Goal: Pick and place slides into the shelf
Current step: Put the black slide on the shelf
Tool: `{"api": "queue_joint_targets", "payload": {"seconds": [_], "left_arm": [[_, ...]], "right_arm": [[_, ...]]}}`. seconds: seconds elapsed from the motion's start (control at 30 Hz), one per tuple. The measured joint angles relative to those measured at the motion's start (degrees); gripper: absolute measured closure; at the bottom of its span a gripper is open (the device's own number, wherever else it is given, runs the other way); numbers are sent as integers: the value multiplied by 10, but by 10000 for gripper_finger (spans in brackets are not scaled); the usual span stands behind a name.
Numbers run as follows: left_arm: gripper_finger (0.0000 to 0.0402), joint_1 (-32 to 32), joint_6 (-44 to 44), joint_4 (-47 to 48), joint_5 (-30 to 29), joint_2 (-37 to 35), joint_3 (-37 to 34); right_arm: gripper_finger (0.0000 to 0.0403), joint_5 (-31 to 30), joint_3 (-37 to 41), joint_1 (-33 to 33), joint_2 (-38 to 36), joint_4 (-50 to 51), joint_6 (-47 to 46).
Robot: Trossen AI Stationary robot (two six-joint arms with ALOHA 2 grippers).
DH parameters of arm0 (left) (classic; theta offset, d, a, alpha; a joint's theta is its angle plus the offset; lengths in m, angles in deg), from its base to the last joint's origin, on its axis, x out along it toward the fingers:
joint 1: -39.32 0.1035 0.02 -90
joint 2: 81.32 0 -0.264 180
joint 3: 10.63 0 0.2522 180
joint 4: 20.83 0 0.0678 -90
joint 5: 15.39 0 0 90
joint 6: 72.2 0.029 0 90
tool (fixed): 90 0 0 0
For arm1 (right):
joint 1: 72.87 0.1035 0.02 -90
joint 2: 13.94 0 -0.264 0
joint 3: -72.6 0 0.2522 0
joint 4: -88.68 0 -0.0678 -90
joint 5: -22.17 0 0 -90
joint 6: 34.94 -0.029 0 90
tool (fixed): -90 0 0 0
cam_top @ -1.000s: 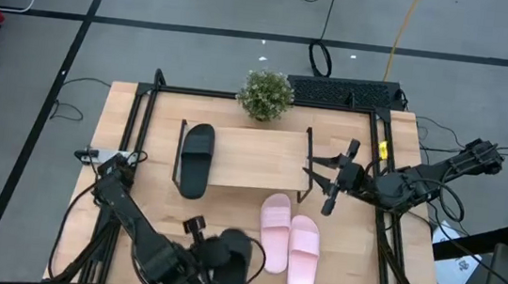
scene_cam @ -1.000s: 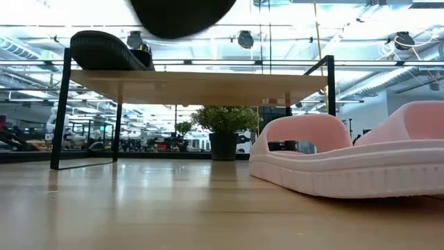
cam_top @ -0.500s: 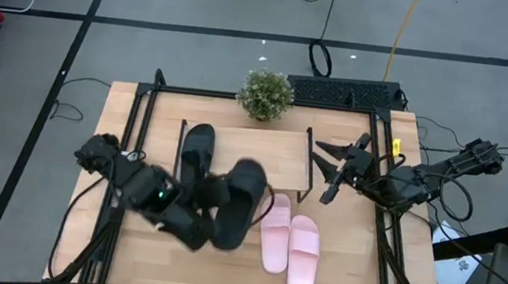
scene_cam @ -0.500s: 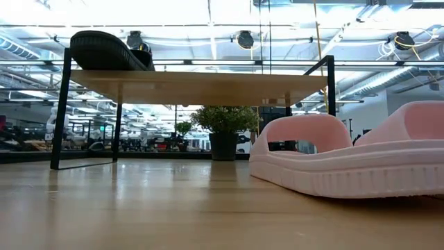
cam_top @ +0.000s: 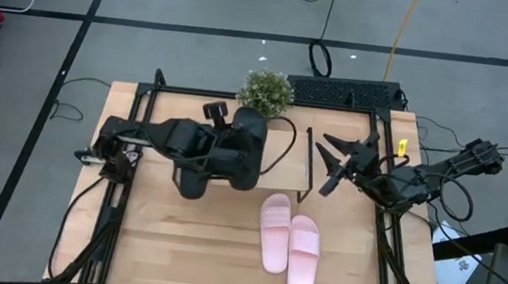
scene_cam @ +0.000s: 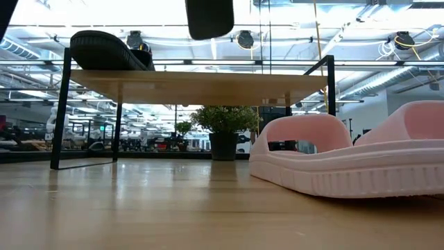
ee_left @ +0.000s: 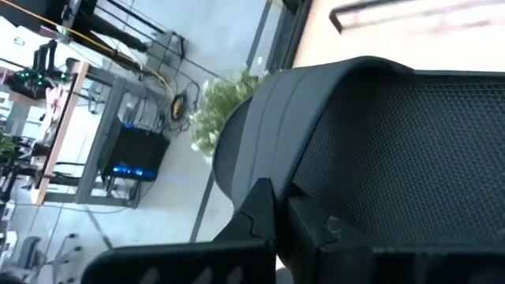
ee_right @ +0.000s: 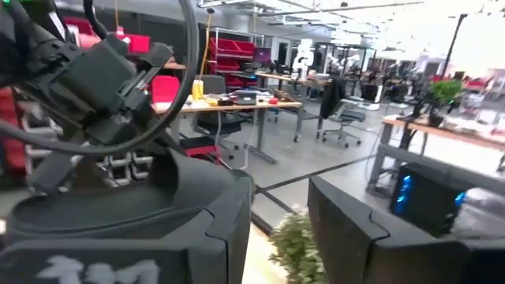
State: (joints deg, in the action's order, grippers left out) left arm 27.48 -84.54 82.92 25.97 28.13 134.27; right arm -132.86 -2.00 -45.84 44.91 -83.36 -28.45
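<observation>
Over the left half of the shelf (cam_top: 281, 154), the left tool (cam_top: 225, 144) is clenched on a black slide (cam_top: 246, 146), holding it in the air above the top board. Beneath and just left of it, the other black slide (cam_top: 191, 178) already lies on the shelf, its near end overhanging the board's edge. Right of centre, on the counter (cam_top: 178, 238) in front of the shelf, the two pink slides (cam_top: 289, 245) lie side by side, untouched. Farther right, the right tool (cam_top: 339, 160) hovers off the shelf's right end with its fingers spread and nothing between them.

By my reading the task is about a quarter done: one slide is placed, a second is carried but not yet set down, and the pink pair is left.

From table height, the low view shows the placed black slide (scene_cam: 111, 50) resting on the board and the carried one (scene_cam: 209, 17) hanging clear above it, a gap the overhead picture cannot show. Only the left wrist view shows the textured sole (ee_left: 394, 150) close against the tool. Beyond the shelf's far edge stands a small potted plant (cam_top: 266, 94).
</observation>
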Motion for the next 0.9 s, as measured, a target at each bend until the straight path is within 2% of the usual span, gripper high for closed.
{"api": "queue_joint_targets", "payload": {"seconds": [0.43, 0.67, 0.9], "left_arm": [[402, 6, -43, -2, -9, 1, -177], [402, -8, -48, -18, -40, 1, -208], [402, -14, -46, -21, -48, 1, -208]], "right_arm": [[287, -12, 0, -25, 0, 0, 98], [287, -12, 0, -39, 0, 0, 109], [287, -12, 0, -41, 0, 0, 112]]}}
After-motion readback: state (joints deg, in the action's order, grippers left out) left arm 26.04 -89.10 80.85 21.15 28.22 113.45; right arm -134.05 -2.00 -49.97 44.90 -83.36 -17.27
